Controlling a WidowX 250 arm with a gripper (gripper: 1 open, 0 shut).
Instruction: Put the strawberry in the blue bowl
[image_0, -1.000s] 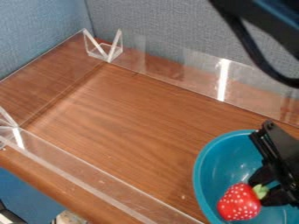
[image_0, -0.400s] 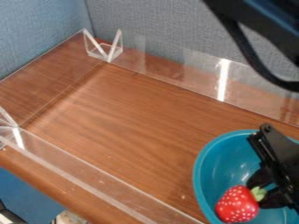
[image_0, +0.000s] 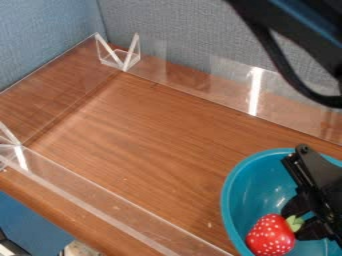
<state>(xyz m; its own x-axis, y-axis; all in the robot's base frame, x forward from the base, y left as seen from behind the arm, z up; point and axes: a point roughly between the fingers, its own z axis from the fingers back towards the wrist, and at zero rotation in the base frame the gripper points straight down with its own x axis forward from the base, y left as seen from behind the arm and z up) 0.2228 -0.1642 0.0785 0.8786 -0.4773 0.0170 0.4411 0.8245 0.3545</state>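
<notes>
Claw (image_0: 310, 215) pinching the strawberry (image_0: 273, 235) by its leafy top, over blue bowl (image_0: 245, 186)

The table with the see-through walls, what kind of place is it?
Probably a robot test bench in a lab, not a kitchen. The wooden table has clear plastic walls around it, and a black gripper holds a strawberry over a blue bowl.

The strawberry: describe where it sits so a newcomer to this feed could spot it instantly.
Look to the wooden table fenced by clear plastic walls, then to its near right corner, where the blue bowl sits. The strawberry is inside the bowl at the black gripper. It is the only small, bright red thing in view.
</notes>
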